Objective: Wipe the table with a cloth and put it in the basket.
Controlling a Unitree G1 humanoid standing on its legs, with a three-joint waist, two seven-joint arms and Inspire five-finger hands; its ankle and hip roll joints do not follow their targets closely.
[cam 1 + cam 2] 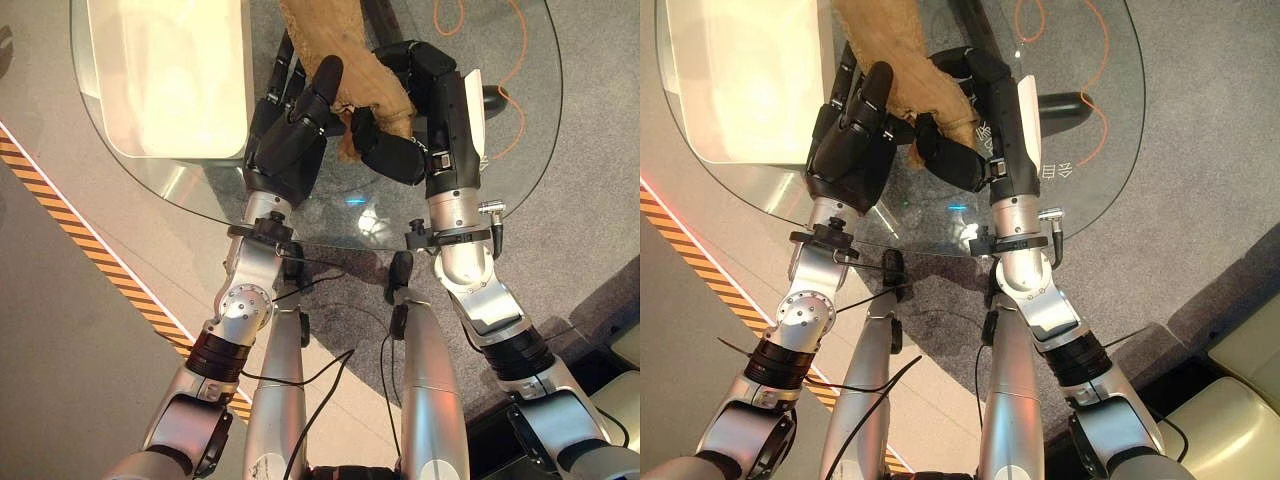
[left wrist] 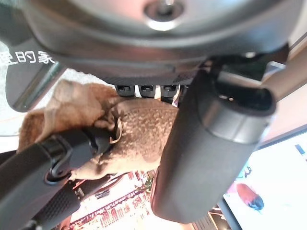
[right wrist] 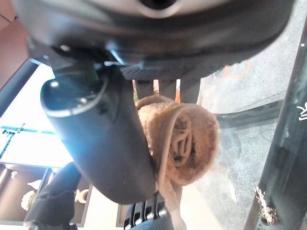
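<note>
From the head views, the brown cloth (image 1: 345,60) was held bunched above the glass table (image 1: 500,190), squeezed in the right hand. The left hand (image 1: 295,125) was open at one side. The left wrist view showed its thumb (image 2: 211,143) near the fuzzy cloth. In the right wrist view, the right hand (image 3: 103,139) hugged a rolled fold. It looked soft, light and floppy, so grabbing a thick bunch seemed best.

The tan cloth (image 1: 330,40) runs off the far edge. The white basket (image 1: 170,80) on the left is cut off too.
</note>
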